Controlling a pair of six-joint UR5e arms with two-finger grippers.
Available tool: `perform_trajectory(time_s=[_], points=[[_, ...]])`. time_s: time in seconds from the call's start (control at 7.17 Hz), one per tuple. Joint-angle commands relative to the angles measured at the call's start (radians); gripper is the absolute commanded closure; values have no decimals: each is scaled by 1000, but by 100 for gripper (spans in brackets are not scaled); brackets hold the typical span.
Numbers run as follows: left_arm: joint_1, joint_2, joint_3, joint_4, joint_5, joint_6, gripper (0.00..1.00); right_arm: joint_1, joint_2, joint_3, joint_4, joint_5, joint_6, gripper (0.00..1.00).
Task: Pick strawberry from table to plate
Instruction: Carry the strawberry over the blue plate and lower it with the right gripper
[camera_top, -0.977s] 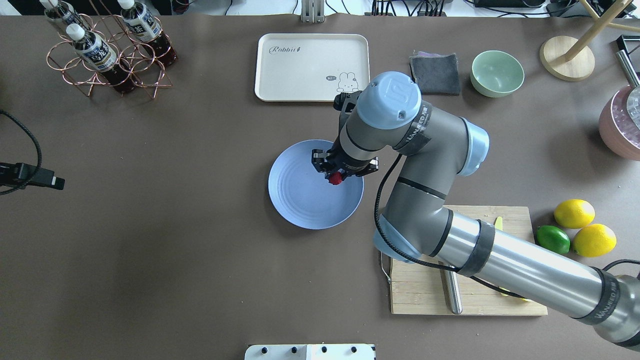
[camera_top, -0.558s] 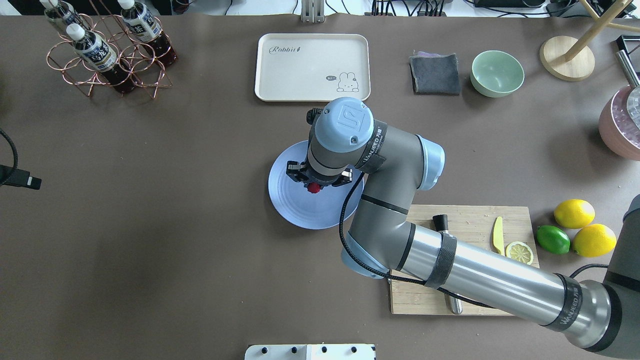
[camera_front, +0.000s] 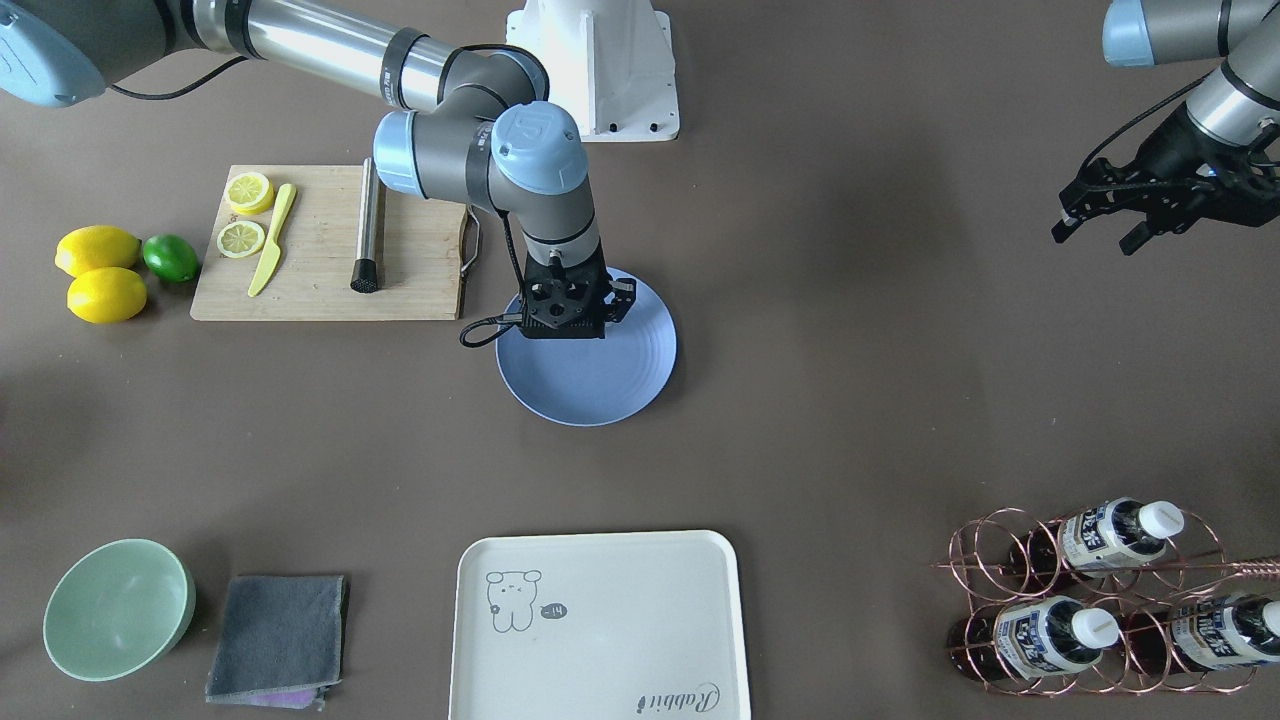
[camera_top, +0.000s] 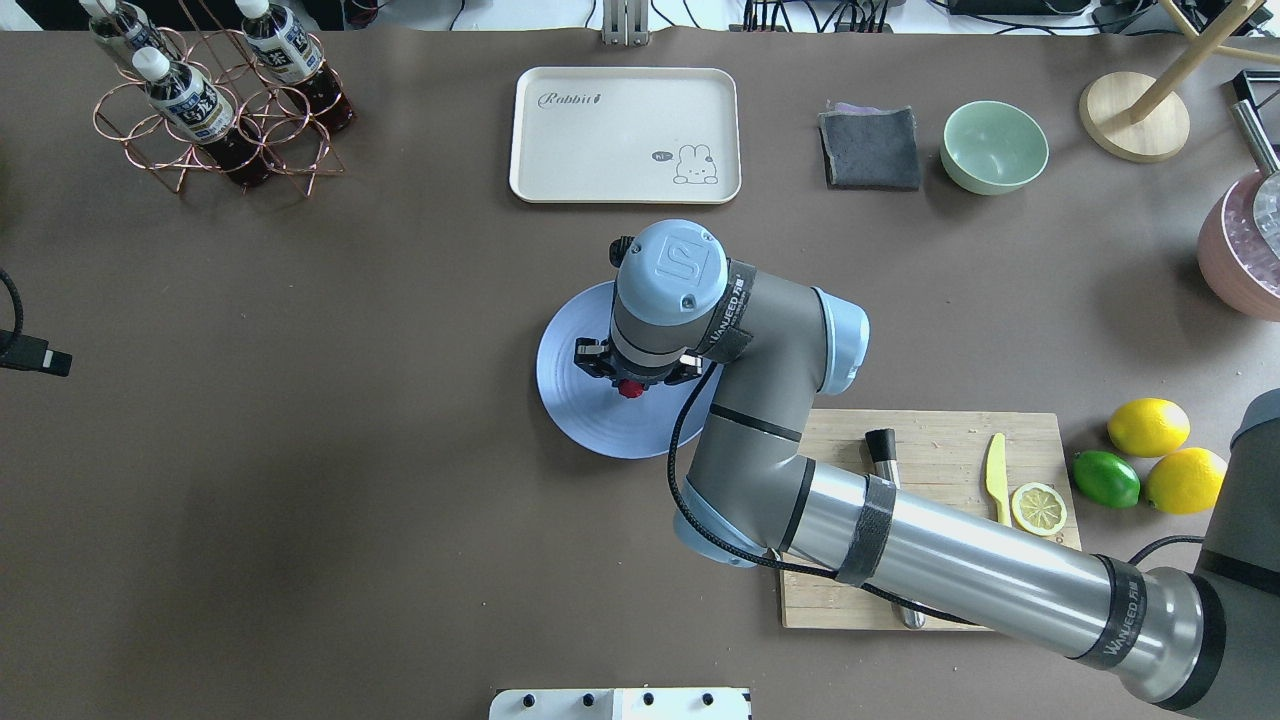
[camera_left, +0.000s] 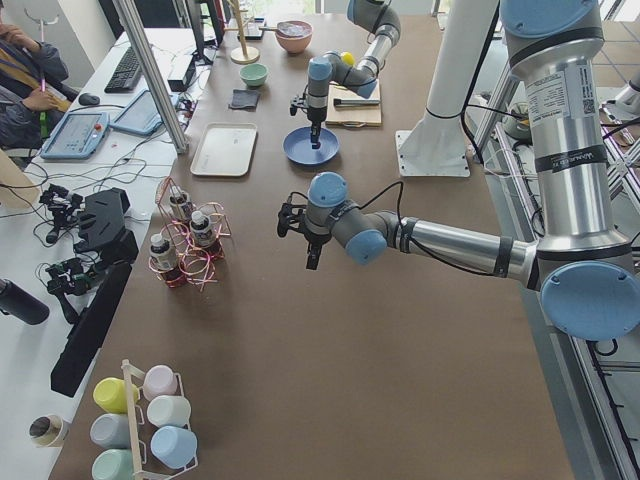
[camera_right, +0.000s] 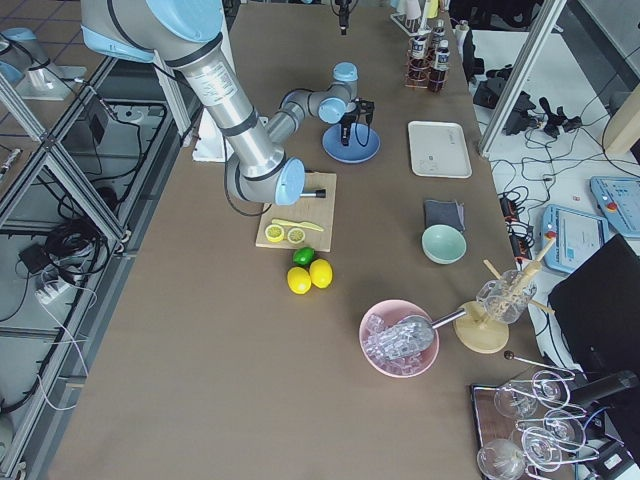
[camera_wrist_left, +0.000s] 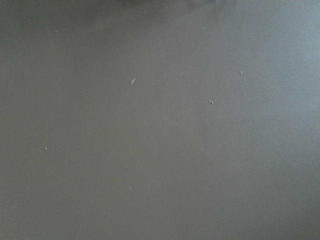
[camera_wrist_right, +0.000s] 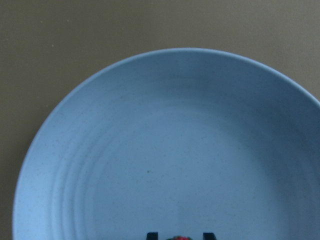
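Observation:
The strawberry (camera_top: 629, 389), small and dark red, is pinched in my right gripper (camera_top: 630, 382), which is shut on it over the middle of the light-blue plate (camera_top: 575, 400). In the right wrist view the plate (camera_wrist_right: 150, 150) fills the frame, and a sliver of the strawberry (camera_wrist_right: 179, 238) shows between the fingertips (camera_wrist_right: 151, 235) at the bottom edge. From the front the gripper (camera_front: 572, 318) hides the berry. My left gripper (camera_front: 1100, 232) hangs open and empty, far off over the brown table (camera_top: 350, 480).
A wooden cutting board (camera_top: 940, 450) with a yellow knife and a lemon slice lies right of the plate, with lemons and a lime (camera_top: 1106, 478) beyond it. A cream tray (camera_top: 625, 135), grey cloth, mint bowl (camera_top: 995, 147) and bottle rack (camera_top: 215, 100) line the far side.
My right gripper carried the strawberry leftward from the plate's right part to its middle. The left gripper drew back toward the left edge.

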Motion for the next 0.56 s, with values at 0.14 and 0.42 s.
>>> perform_trajectory(time_s=[0.14, 0.42], points=[[-1, -4, 5, 1, -1, -1, 3, 5, -1, -5, 0, -3, -14, 30], [-1, -3, 4, 3, -1, -1, 3, 14, 1, 6, 0, 2, -18, 0]])
